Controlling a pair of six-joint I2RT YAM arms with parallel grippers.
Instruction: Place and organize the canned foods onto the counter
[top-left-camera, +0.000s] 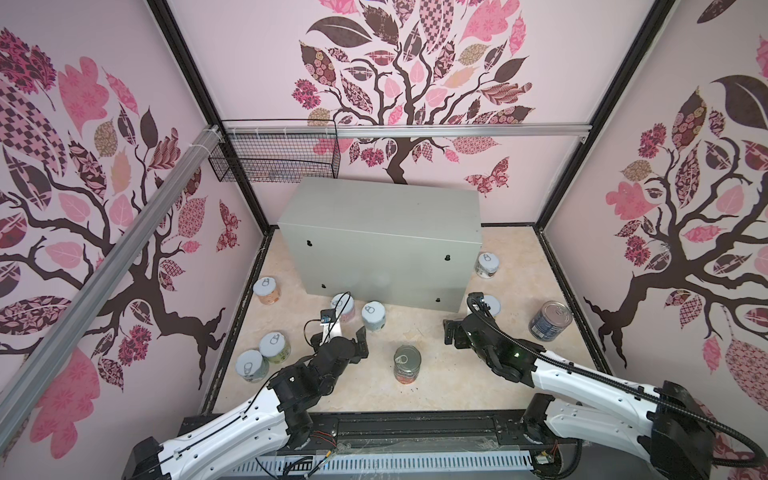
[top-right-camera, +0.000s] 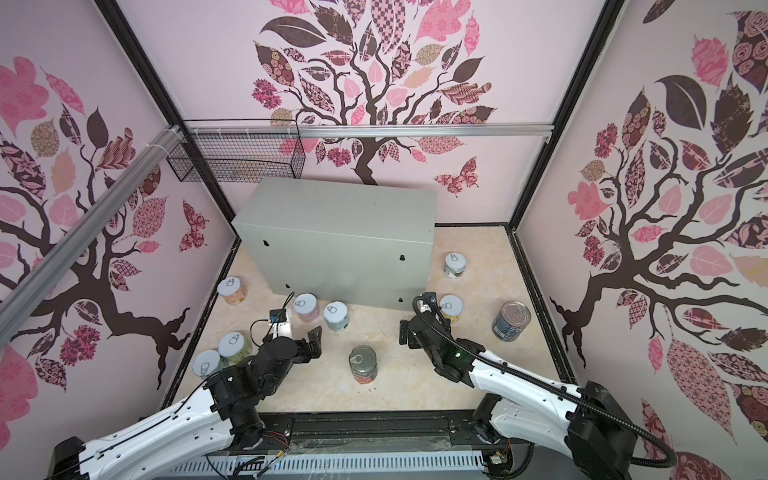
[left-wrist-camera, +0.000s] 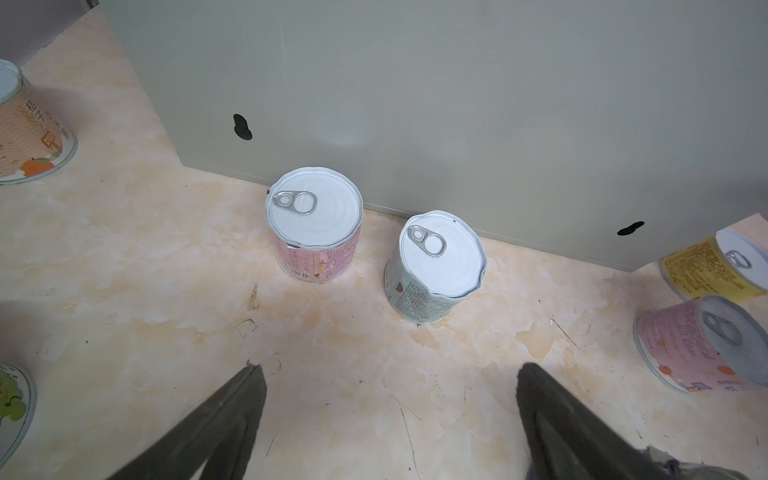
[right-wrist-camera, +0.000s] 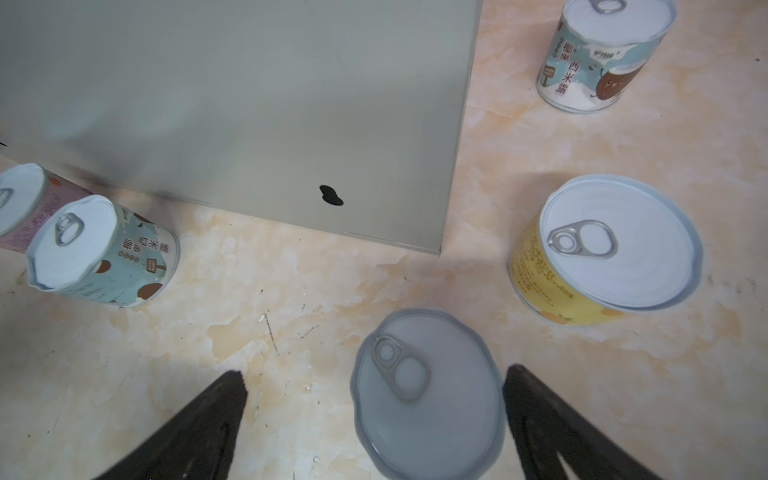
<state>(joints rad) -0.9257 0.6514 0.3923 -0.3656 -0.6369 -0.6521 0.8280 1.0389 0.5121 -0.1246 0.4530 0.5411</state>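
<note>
1. The scene is a small booth with pink leaf-patterned walls and a marbled beige floor (top-left-camera: 436, 390). The counter (top-left-camera: 386, 216), a large plain grey metal box with small black holes on its front, stands at the far middle. Its flat top is bare; no can is on it yet.

2. The canned foods stand upright on the floor around the counter, pull-tabs up. Three short cans sit at the left, two just before the counter's front, and more at the right.

3. The right gripper (right-wrist-camera: 374, 415) is wide open and holds nothing. In the right wrist view a short can (right-wrist-camera: 428, 395) with a pale lid sits between its two dark fingers (right-wrist-camera: 199, 428), not yet touched. A yellow-labelled can (right-wrist-camera: 602, 253) stands just beyond it, near the counter's right corner.

4. The left gripper (left-wrist-camera: 390, 419) is also spread wide and empty. A pink-labelled can (left-wrist-camera: 316, 224) and a pale blue-green can (left-wrist-camera: 436, 262) stand ahead of it, on the far side, apart from its fingertips.

5. The right arm looks closer to a grasp: its can already lies between the fingers, axis vertical, so closing and lifting should follow.

6. A taller reddish can (top-left-camera: 407, 363) stands alone on the near middle floor, and a taller dark blue can (top-left-camera: 548, 320) at the right. Both have bare metal tops.

7. The short cans have paper labels, and several lid rims look dented.
</note>
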